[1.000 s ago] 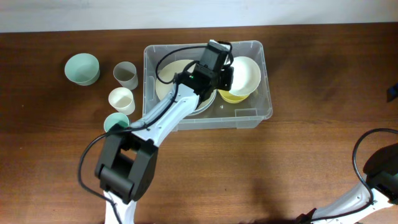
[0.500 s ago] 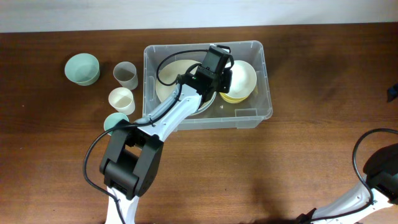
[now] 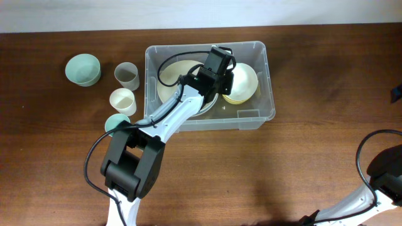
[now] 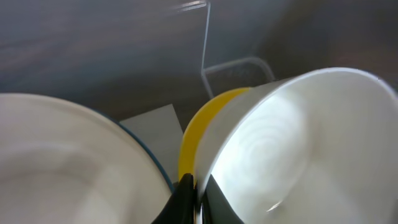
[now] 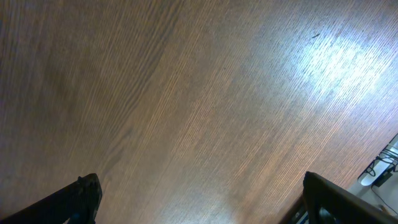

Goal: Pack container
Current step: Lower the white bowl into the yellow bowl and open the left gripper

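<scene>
The clear container point(image 3: 271, 94) stands at the table's back centre. Inside it, a large cream plate point(image 3: 174, 80) lies on the left and a white bowl point(image 3: 246, 80) rests in a yellow bowl point(image 3: 233, 98) on the right. My left gripper point(image 3: 227, 79) reaches into the container and is shut on the white bowl's rim. The left wrist view shows the jaws point(image 4: 198, 193) pinching that rim, the white bowl point(image 4: 298, 137) to the right, the yellow bowl point(image 4: 199, 134) behind it and the cream plate point(image 4: 62, 162) on the left. My right gripper point(image 5: 202, 186) hangs open over bare wood.
Left of the container stand a teal bowl point(image 3: 83, 68), a grey cup point(image 3: 127, 75), a cream cup point(image 3: 122, 100) and a small teal cup point(image 3: 115, 123) partly under my left arm. The right arm's elbow and cable sit at the bottom right corner point(image 3: 383, 172).
The white bowl has tipped down and settled lower into the yellow bowl. My left gripper has shifted slightly with it. The right gripper has not moved.
</scene>
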